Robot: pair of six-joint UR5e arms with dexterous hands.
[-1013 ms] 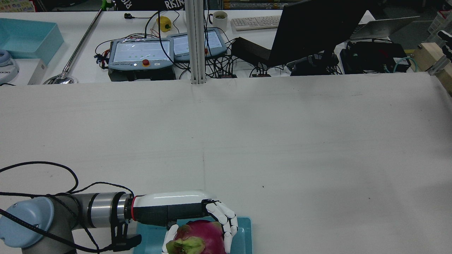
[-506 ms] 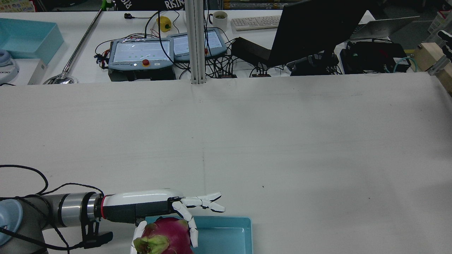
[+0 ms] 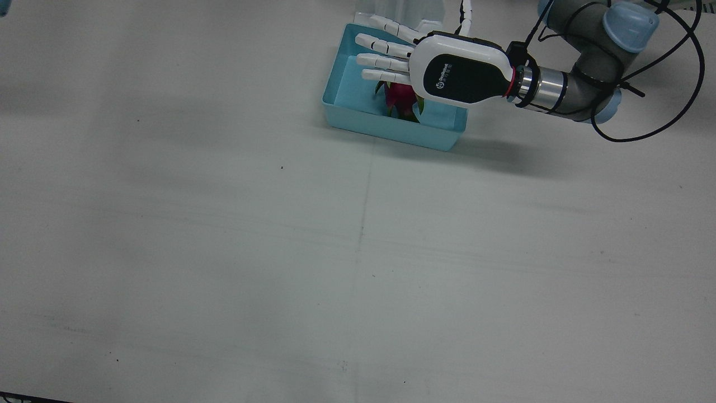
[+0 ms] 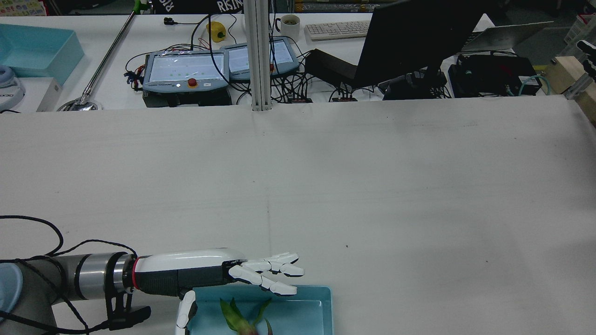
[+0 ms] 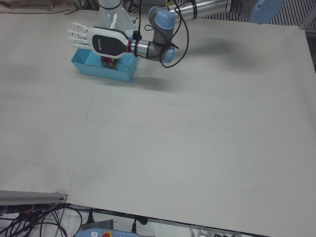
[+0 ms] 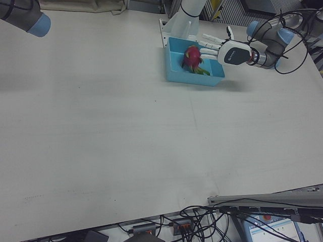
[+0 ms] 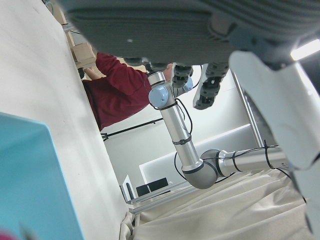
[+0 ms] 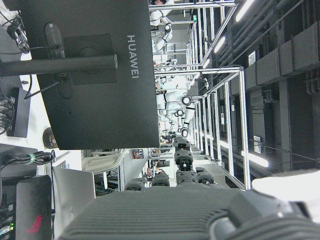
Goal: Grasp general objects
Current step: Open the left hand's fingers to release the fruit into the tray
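Watching for trouble first: a clipped wall on the blue tray (image 3: 358,120) from any sideways sweep, or a nudged dragon fruit (image 6: 191,57) rolling against the tray's side, should the spread fingers (image 3: 386,62) dip. Hovering just above the tray, left hand (image 3: 425,67) flat, fully splayed, holding nothing and apparently touching nothing, though contact beneath the palm hard to rule out from here. Lying inside the tray, under the hand, pink body and green leaves showing. Right hand unseen apart from its own camera's casing; state impossible to tell.

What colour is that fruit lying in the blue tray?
The dragon fruit is magenta-pink with green leafy tips; the right-front view shows it best.
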